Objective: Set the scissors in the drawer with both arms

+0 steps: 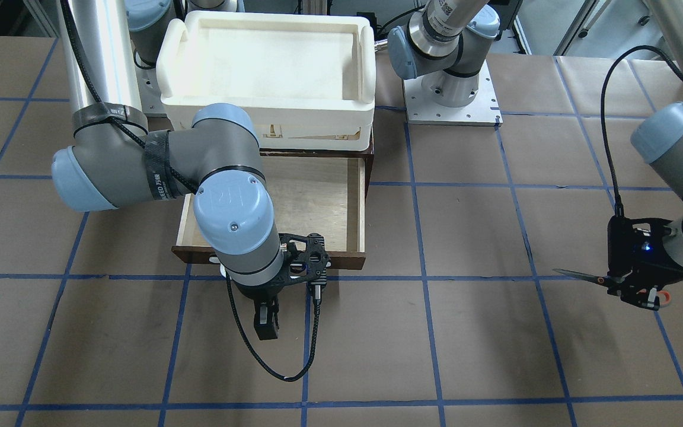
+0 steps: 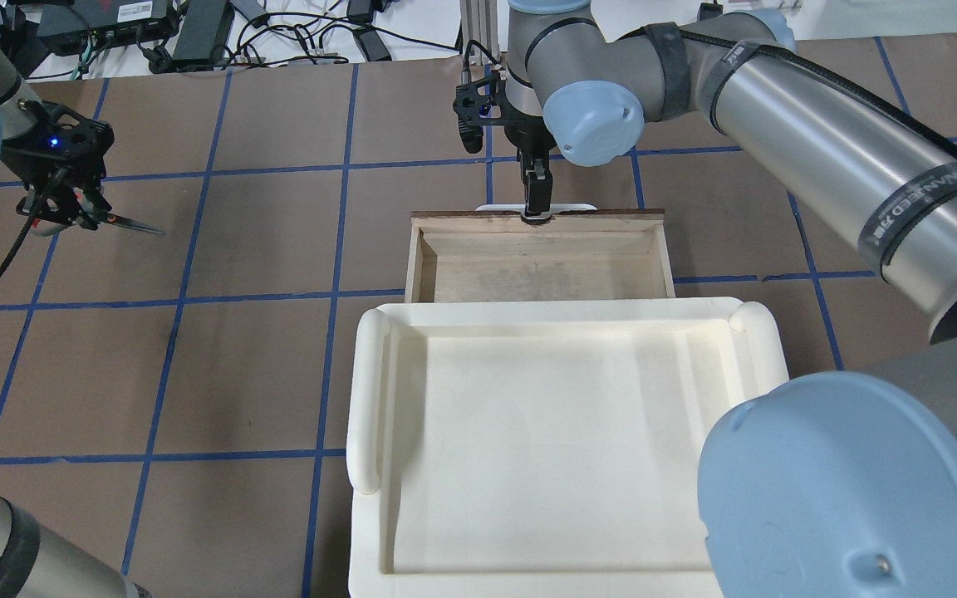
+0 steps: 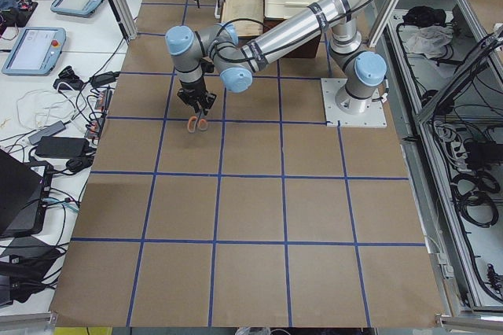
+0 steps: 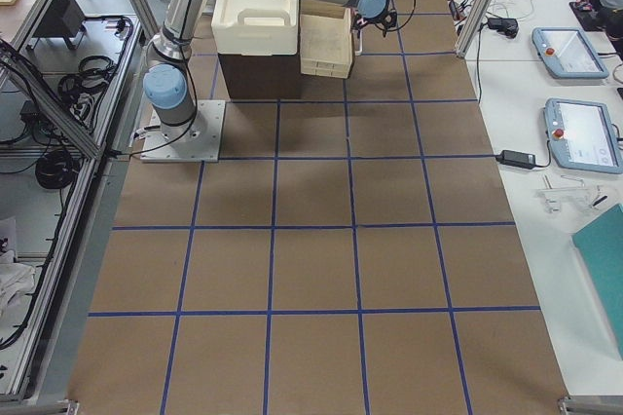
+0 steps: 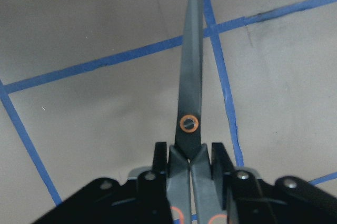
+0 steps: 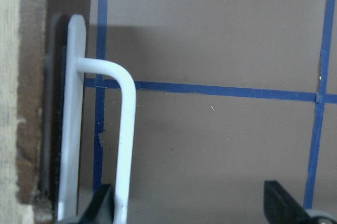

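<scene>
- The counter is covered in brown paper crossed by a grid of blue tape.
- The right arm reaches over the tray to the drawer's front. The left arm hangs off to the side, well apart from the drawer.
- A cream-white tray sits on top of the dark cabinet that houses the drawer.
- The drawer is pulled out from under the tray, showing its pale plywood floor.
- The right gripper points down at the drawer front. Its fingers are spread and released, and the white handle stands just beside one of them.
- The left gripper has its fingers clenched on the scissors just behind the pivot.
- The scissors are held off the counter, blades closed and roughly level, with the tip pointing towards the drawer's side.
</scene>
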Robot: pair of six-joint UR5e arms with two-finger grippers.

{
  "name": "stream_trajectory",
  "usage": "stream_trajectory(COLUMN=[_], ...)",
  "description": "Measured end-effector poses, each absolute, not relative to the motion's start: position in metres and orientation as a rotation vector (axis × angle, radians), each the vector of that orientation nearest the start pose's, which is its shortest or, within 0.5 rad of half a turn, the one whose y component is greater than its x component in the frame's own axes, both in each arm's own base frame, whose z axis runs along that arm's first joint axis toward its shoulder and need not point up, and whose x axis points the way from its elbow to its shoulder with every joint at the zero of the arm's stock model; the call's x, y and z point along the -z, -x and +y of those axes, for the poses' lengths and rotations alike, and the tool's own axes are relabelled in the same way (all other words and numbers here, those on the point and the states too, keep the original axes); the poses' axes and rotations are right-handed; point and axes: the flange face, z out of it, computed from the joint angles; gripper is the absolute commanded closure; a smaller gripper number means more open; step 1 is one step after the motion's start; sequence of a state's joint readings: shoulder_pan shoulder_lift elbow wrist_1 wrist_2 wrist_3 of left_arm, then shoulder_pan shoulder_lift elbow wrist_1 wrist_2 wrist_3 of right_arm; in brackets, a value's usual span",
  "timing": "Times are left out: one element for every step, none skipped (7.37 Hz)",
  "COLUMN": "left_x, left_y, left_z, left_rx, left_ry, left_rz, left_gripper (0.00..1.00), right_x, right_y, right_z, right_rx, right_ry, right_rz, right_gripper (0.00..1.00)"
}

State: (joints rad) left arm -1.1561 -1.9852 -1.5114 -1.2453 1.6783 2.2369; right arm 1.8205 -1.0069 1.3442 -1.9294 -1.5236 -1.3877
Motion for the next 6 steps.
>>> stream_trajectory(left_x=[-0.317,-0.321,-0.324,-0.325,-0.327,-0.331], left_y=[-0.134,-0.116,-0.096,-0.078,-0.061,-0.043], left_z=[-0.632,-0.634,-0.636,-0.638,-0.639,-0.639], left_rx=[0.172,0.172,0.171,0.168,0.157,0.132], left_ry=[2.494,2.520,2.544,2.564,2.581,2.594], left_rz=[-1.907,-1.880,-1.847,-1.819,-1.798,-1.785], left_gripper=[1.00,1.00,1.00,1.00,1.00,1.00], right_x=[-0.295,-0.298,-0.303,-0.311,-0.324,-0.343], right_y=[-0.306,-0.306,-0.306,-0.304,-0.302,-0.295], right_z=[-0.644,-0.644,-0.642,-0.639,-0.635,-0.629], right_rx=[0.075,0.081,0.085,0.089,0.092,0.090], right_ry=[2.271,2.266,2.263,2.262,2.260,2.246], right_rz=[2.131,2.138,2.143,2.147,2.152,2.165], right_gripper=[0.00,0.00,0.00,0.00,0.00,0.00])
